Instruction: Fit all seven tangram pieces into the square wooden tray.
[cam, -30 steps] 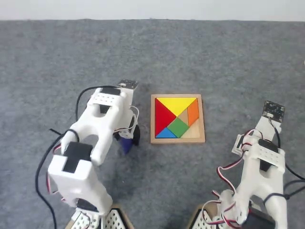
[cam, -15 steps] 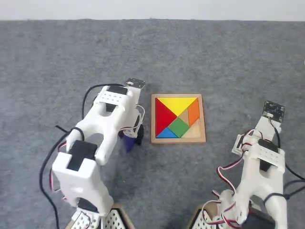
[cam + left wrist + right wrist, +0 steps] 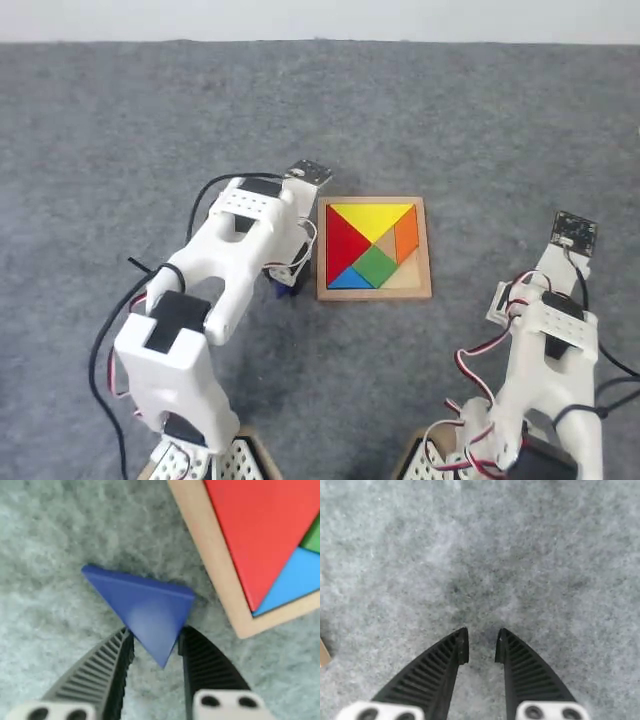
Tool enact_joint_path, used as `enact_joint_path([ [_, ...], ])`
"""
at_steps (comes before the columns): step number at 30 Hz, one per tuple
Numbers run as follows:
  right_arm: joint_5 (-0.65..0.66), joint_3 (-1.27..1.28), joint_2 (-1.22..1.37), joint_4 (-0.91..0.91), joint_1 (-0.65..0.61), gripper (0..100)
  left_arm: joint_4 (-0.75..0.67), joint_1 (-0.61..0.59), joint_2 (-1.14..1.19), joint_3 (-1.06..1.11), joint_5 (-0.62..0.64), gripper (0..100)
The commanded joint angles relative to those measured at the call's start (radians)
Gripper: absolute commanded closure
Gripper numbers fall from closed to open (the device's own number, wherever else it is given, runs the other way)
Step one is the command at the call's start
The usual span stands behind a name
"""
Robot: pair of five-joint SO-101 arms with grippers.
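The left end effector [image 3: 152, 642] is clamped on the blue triangle [image 3: 142, 602] at its tip, long edge crosswise ahead of it — the tray [image 3: 215, 570] lies just beside, its bare slot [image 3: 408, 275] at the near right corner.

High view looks steeply down over the whole table [image 3: 480, 120]; both wrist views look close onto its surface, the left sharing the tray [image 3: 375, 294] corner.

White left arm [image 3: 225, 265] extends from lower left to frame centre, black fingers [image 3: 112, 665] gripping a dark blue wooden triangle [image 3: 145, 602]; right arm [image 3: 545, 345] folded lower right, its fingers [image 3: 445, 665] slightly parted.
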Motion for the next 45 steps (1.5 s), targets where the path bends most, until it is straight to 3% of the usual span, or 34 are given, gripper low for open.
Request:
enact_joint_path([
  [1,0.005,-0.025,-0.004,-0.010,-0.007,89.4,-0.091,-0.080,0.008,-0.096,-0.008,84],
  [5,0.005,-0.025,-0.004,-0.010,-0.007,89.4,-0.087,-0.135,0.008,-0.140,-0.008,76],
  [8,0.005,-0.025,-0.004,-0.010,-0.007,89.4,-0.087,-0.137,0.008,-0.163,-0.003,75],
  [17,0.005,-0.025,-0.004,-0.012,-0.007,89.4,-0.086,-0.084,0.031,-0.205,0.198,75],
  [31,0.005,-0.025,-0.004,-0.013,-0.007,89.4,0.083,-0.084,0.123,-0.248,0.163,75],
  [39,0.005,-0.025,-0.004,-0.013,-0.007,89.4,0.064,-0.078,0.143,-0.236,0.164,76],
  [45,0.005,-0.025,-0.004,-0.015,-0.007,89.4,0.046,-0.046,0.152,-0.226,0.161,86],
])
